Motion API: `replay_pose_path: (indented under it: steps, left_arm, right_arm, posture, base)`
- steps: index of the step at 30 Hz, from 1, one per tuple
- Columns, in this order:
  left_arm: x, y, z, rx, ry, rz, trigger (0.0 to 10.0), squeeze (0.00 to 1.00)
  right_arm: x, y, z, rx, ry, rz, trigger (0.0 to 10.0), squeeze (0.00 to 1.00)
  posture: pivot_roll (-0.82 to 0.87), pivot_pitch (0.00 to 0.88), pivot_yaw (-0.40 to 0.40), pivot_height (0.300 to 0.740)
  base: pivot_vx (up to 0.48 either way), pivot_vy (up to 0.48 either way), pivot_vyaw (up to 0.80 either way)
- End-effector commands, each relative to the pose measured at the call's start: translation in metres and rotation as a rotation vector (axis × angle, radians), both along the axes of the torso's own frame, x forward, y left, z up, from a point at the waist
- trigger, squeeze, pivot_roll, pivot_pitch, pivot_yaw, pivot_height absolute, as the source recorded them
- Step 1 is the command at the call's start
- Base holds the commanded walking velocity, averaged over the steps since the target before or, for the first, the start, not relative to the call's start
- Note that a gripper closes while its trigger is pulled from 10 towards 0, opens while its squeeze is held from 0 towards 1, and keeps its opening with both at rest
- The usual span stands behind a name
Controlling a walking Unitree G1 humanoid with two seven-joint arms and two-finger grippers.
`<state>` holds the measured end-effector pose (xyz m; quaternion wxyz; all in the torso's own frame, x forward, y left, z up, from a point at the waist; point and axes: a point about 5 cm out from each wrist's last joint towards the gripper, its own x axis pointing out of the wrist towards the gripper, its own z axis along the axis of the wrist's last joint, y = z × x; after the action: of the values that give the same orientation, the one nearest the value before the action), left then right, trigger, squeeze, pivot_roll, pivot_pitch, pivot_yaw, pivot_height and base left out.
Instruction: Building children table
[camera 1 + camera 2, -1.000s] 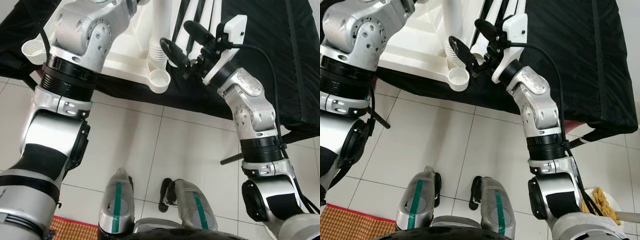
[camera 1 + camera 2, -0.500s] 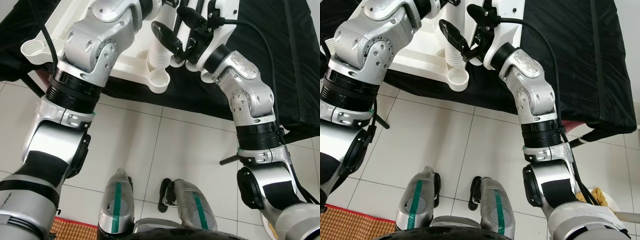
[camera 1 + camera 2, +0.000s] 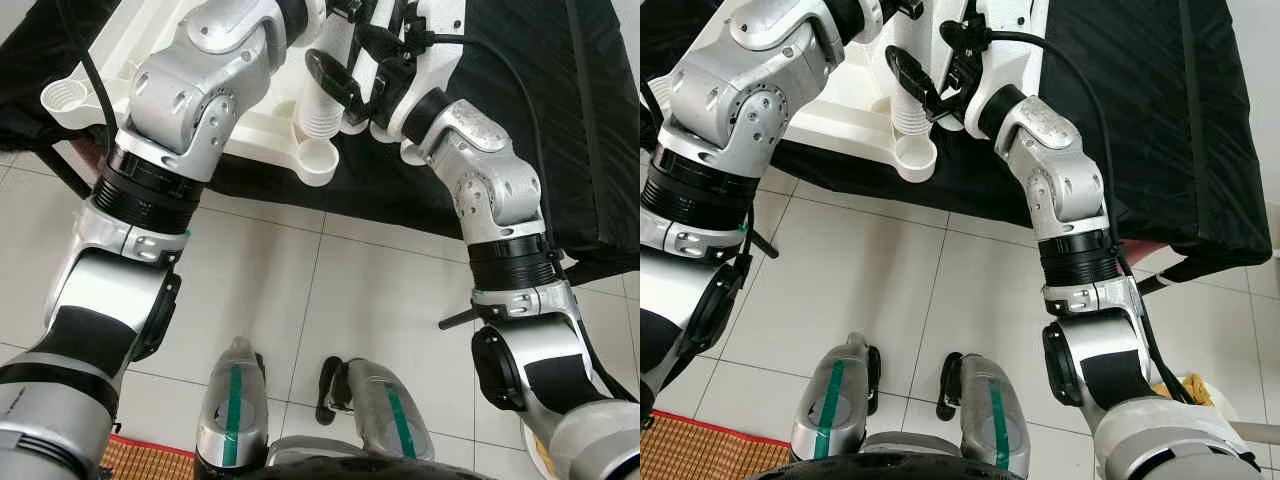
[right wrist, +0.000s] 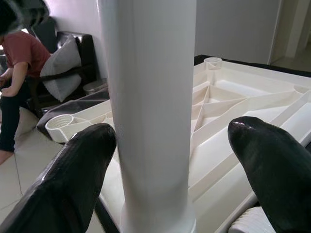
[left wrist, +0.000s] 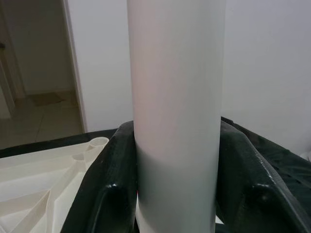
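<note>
Left eye view is showing the white children's tabletop [image 3: 250, 125] lying upside down on a black-draped bench [image 3: 560, 120], ribs facing up, presumably so the corner sockets are presenting themselves for legs. Starting at the left, one empty threaded socket [image 3: 62, 97] is sitting at the tabletop's far-left corner, waiting for its leg.

Moving rightward, the left tool [image 5: 177, 179] is clamping a white table leg [image 5: 177, 97]; in the left wrist view both black fingers [image 5: 109, 184] are pressing against the tube's sides, holding it upright, likely so it can be turned or steadied in its seat.

Further right, near the front corner, another open socket [image 3: 322, 158] is sitting beside a ribbed threaded stub [image 3: 322, 112].

Rightmost, the right tool [image 4: 175, 165] is straddling the same leg with its fingers spread wide, touching nothing, seemingly ready to take over the grip. Behind it in the right wrist view, a person [image 4: 17, 87] is sitting on a couch.
</note>
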<state>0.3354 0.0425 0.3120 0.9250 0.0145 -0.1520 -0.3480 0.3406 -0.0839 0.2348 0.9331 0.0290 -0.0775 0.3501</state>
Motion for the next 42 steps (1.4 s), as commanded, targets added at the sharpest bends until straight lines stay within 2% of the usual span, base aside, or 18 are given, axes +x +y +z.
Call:
replay_pose_path:
  steps: [1, 6, 7, 10, 11, 27, 28, 37, 38, 40, 41, 42]
  left_arm:
    - [-0.011, -0.011, 0.002, 0.064, -0.051, -0.194, 10.0, 0.00]
    - [-0.012, -0.014, 0.004, 0.052, -0.041, -0.208, 10.0, 0.00]
    - [-0.013, -0.016, 0.007, 0.043, -0.045, -0.220, 10.0, 0.00]
    - [-0.014, -0.017, 0.009, 0.041, -0.048, -0.223, 10.0, 0.00]
    - [-0.014, -0.018, 0.010, 0.043, -0.051, -0.228, 10.0, 0.00]
    - [-0.017, -0.027, 0.018, 0.045, -0.048, -0.298, 10.0, 0.00]
    - [-0.019, -0.029, 0.017, 0.025, -0.022, -0.336, 10.0, 1.00]
    - [-0.027, -0.029, 0.018, -0.048, 0.067, -0.442, 10.0, 1.00]
    - [-0.030, -0.025, 0.024, -0.139, 0.105, -0.473, 10.0, 1.00]
    - [-0.031, -0.023, 0.026, -0.162, 0.112, -0.478, 10.0, 1.00]
    - [-0.030, -0.020, 0.026, -0.213, 0.142, -0.476, 10.0, 0.00]
    - [-0.027, -0.016, 0.026, -0.278, 0.186, -0.468, 10.0, 0.00]
  right_arm:
    - [0.003, 0.001, 0.001, -0.001, 0.004, -0.010, 10.0, 0.00]
    - [0.005, 0.003, 0.003, 0.008, -0.003, -0.012, 10.0, 0.00]
    - [0.006, 0.005, 0.004, 0.011, -0.002, -0.010, 4.4, 0.00]
    - [0.007, 0.006, 0.005, 0.013, -0.001, -0.009, 4.4, 0.00]
    - [0.008, 0.006, 0.006, 0.015, -0.004, -0.006, 0.0, 0.00]
    - [0.012, 0.002, 0.010, 0.035, 0.006, -0.030, 0.0, 0.00]
    - [0.013, 0.001, 0.009, 0.041, 0.013, -0.043, 10.0, 0.00]
    - [0.013, -0.003, 0.009, 0.080, -0.014, -0.090, 10.0, 0.00]
    - [0.014, -0.009, 0.010, 0.124, -0.023, -0.123, 10.0, 0.00]
    - [0.014, -0.010, 0.010, 0.135, -0.023, -0.131, 10.0, 0.00]
    - [0.013, -0.014, 0.010, 0.141, -0.038, -0.148, 10.0, 0.00]
    - [0.012, -0.020, 0.011, 0.161, -0.047, -0.179, 10.0, 0.00]
  posture:
    - [0.06, 0.003, -0.076, 0.740]
    - [0.06, 0.002, -0.074, 0.740]
    - [0.05, 0.031, -0.071, 0.740]
    - [0.05, 0.031, -0.071, 0.740]
    - [0.05, 0.041, -0.071, 0.740]
    - [0.05, 0.084, -0.061, 0.740]
    - [0.06, 0.100, -0.064, 0.740]
    - [0.06, 0.106, -0.062, 0.740]
    - [0.05, 0.101, -0.062, 0.740]
    - [0.05, 0.101, -0.062, 0.740]
    - [0.05, 0.087, -0.056, 0.740]
    - [0.04, 0.081, -0.047, 0.740]
  base:
    - [0.000, 0.000, 0.00]
    - [0.000, 0.000, 0.00]
    - [0.000, 0.000, 0.00]
    - [0.000, 0.000, 0.00]
    - [0.000, 0.000, 0.00]
    - [0.000, 0.000, 0.00]
    - [0.000, 0.000, 0.00]
    - [0.000, 0.000, 0.00]
    - [0.000, 0.000, 0.00]
    - [0.000, 0.000, 0.00]
    - [0.000, 0.000, 0.00]
    - [0.000, 0.000, 0.00]
